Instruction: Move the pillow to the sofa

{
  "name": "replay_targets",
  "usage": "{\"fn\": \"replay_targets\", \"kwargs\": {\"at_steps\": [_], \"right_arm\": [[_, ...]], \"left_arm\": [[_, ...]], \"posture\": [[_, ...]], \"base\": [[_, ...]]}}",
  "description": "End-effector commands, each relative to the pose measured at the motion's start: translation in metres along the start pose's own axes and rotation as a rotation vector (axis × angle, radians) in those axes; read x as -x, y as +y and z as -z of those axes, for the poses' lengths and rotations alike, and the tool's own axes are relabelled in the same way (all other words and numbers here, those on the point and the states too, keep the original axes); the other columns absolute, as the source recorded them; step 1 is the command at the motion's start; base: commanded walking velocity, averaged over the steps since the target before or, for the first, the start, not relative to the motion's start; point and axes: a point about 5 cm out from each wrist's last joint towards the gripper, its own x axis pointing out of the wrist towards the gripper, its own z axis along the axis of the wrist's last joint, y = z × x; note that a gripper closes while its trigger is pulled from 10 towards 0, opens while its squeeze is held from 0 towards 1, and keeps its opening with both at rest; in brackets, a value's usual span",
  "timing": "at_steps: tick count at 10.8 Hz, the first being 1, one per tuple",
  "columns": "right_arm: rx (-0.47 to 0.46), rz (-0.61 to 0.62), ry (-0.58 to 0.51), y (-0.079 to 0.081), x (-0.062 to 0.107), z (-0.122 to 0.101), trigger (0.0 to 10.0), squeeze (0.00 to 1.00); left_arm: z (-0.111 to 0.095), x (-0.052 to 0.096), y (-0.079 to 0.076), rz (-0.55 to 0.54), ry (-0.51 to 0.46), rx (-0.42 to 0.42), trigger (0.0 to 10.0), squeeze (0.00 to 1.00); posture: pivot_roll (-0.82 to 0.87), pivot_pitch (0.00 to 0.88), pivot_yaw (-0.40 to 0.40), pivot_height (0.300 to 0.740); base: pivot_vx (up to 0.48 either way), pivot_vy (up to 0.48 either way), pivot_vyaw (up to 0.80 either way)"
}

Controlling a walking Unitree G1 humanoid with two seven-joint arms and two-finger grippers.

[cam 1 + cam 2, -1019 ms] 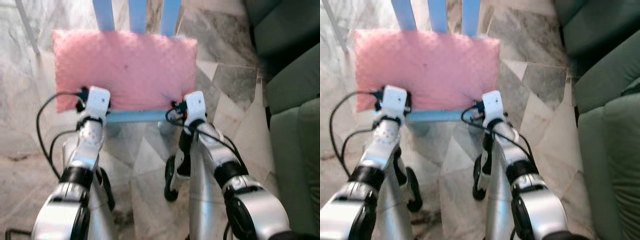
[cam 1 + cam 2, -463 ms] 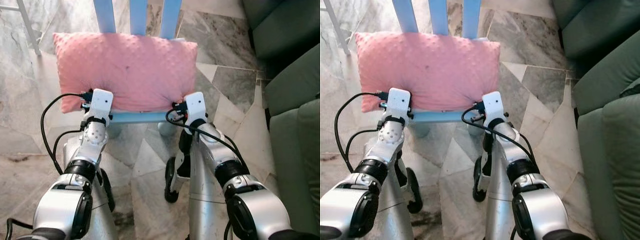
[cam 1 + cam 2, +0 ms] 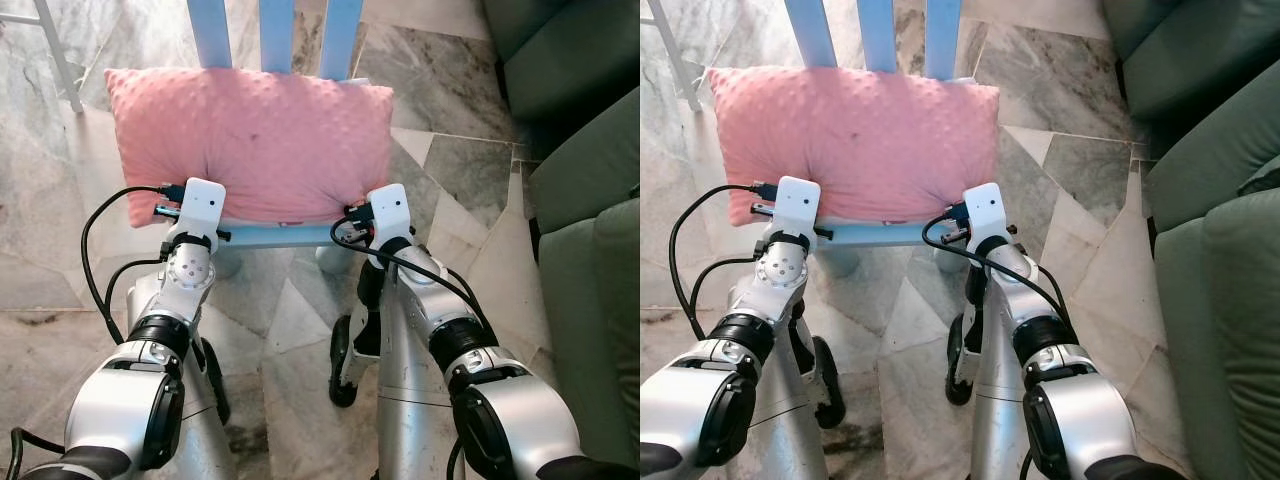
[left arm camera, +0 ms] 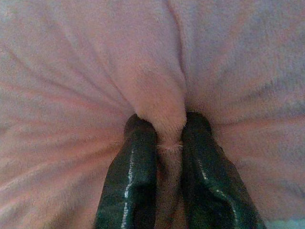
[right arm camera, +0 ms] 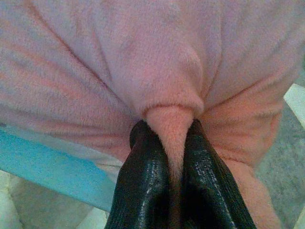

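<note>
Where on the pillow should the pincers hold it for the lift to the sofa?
Keep to the near long edge, from the robot's side. The pillow lies wide across the blue chair, its back slats blocking the far side. The left pincer and right pincer each pinch a fold near a near corner; that wide spacing should keep it level.

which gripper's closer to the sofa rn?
Right. The right gripper pinches the pillow at its near edge on the sofa side; the left gripper pinches the same edge farther away.
</note>
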Motion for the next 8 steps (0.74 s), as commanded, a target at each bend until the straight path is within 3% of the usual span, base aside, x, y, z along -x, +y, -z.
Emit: {"fn": "replay_targets", "kwargs": {"at_steps": [1, 5, 7, 8], "right_arm": [[-0.021, 0.042, 0.095, -0.008, 0.01, 0.025, 0.0, 0.0], [-0.041, 0.061, 0.085, -0.015, 0.004, 0.014, 0.0, 0.0], [-0.04, 0.062, 0.076, -0.015, 0.0, 0.008, 0.0, 0.0], [-0.039, 0.058, 0.059, -0.014, -0.001, 0.005, 0.0, 0.0]], "left_arm": [[0.033, 0.015, -0.009, 0.049, 0.152, -0.025, 0.0, 0.0], [0.026, 0.008, -0.009, 0.044, 0.165, 0.012, 0.0, 0.0], [0.025, 0.005, -0.004, 0.004, 0.21, 0.088, 0.0, 0.0], [0.02, 0.004, -0.003, -0.011, 0.175, 0.098, 0.0, 0.0]], "posture": [[-0.02, 0.456, -0.132, 0.482], [-0.02, 0.395, -0.123, 0.482], [0.0, 0.327, -0.105, 0.482], [0.0, 0.306, -0.101, 0.482]], "base": [[0.0, 0.0, 0.0], [0.0, 0.0, 0.0], [0.0, 0.0, 0.0], [0.0, 0.0, 0.0]]}}
